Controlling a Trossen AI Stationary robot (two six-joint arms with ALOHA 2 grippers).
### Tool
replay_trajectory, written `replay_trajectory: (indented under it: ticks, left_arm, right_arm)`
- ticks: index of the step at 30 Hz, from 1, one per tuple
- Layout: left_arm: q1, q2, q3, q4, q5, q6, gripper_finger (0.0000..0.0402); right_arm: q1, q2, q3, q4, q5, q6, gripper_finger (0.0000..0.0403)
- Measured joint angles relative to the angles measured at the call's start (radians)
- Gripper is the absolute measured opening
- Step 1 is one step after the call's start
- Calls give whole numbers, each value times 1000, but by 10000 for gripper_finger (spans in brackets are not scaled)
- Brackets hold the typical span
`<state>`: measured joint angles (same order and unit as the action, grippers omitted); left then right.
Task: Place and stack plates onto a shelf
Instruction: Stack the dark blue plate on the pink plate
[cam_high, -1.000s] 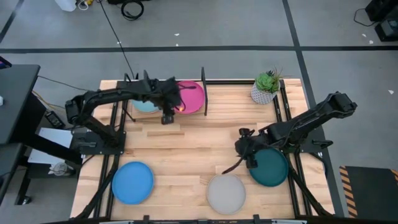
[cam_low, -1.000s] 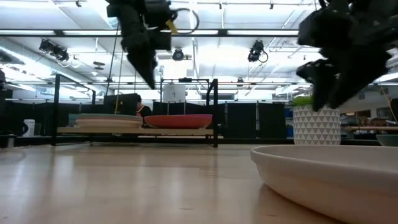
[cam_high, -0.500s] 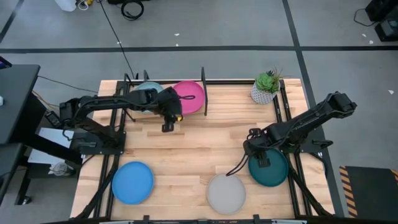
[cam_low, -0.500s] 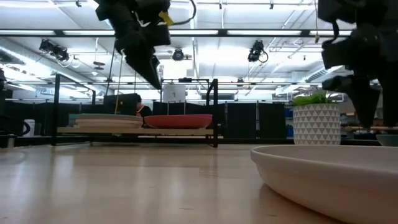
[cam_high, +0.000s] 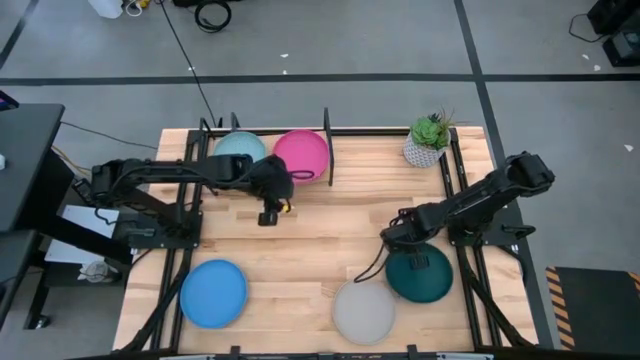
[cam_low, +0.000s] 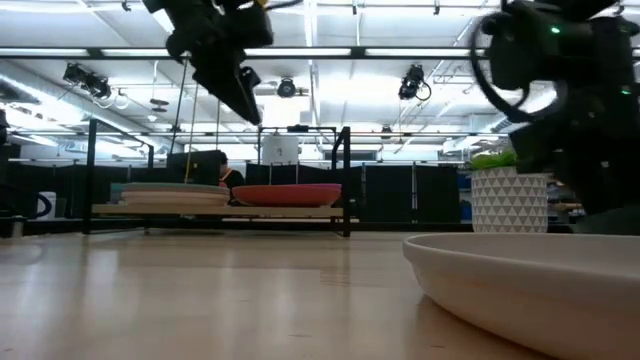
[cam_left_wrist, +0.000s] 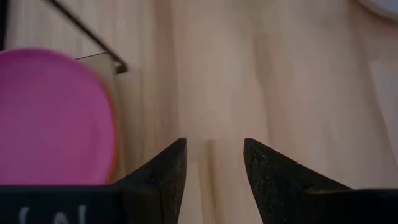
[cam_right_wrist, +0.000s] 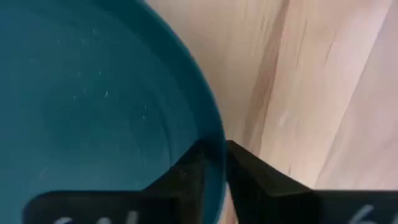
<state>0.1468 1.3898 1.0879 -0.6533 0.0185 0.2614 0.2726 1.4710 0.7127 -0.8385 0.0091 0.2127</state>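
The shelf (cam_high: 327, 150) stands at the table's far edge with a magenta plate (cam_high: 302, 155) and a pale blue plate (cam_high: 238, 147) lying on it. In the low view the shelf (cam_low: 220, 210) carries a stack of plates (cam_low: 175, 193). My left gripper (cam_left_wrist: 214, 168) hangs open over bare table just in front of the shelf (cam_high: 268, 210). A dark teal plate (cam_high: 420, 277) lies near the right front. My right gripper (cam_high: 404, 248) is shut on its far left rim. A blue plate (cam_high: 213, 293) and a grey plate (cam_high: 363, 312) lie flat near the front edge. My right gripper holds the dark teal plate by its rim (cam_right_wrist: 214, 134), at the plate's far left side. One finger (cam_right_wrist: 189, 165) is inside the plate and one finger (cam_right_wrist: 249, 168) outside. The fingers come from above, pointing almost straight down.
A small white pot with a green plant (cam_high: 428, 140) stands at the far right corner, beside the shelf. The grey plate's rim (cam_low: 520, 290) fills the low view's foreground. Bare wooden tabletop (cam_high: 320, 240) lies between the two arms.
My right gripper has shut on the dark teal plate's rim, and the plate has shifted a little toward the table's left edge. My left gripper has drawn back from above the shelf toward the table's near edge, staying open.
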Motion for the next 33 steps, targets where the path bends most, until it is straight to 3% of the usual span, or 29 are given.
replay_trajectory:
  ticks: [4, 8, 14, 23, 30, 33]
  left_arm:
    - [-51, -4, -1, 32, 0, 65, 166]
    - [-116, -3, -1, 92, -16, 146, 166]
    - [-207, 2, -1, 134, -185, 250, 166]
    - [-315, 117, -1, 268, -337, 453, 191]
    - [-375, 211, -1, 536, -587, 708, 240]
    - [-381, 240, -1, 609, -600, 827, 244]
  right_arm:
    - [-63, -11, 50, 1, -23, -45, 17]
    - [-156, -49, 109, 3, -22, -87, 13]
    - [-300, -85, 202, -36, -35, -159, 14]
    - [-493, -82, 315, 9, -232, -162, 13]
    - [-551, -82, 322, 14, -344, -138, 14]
    - [-551, -82, 322, 16, -358, -138, 14]
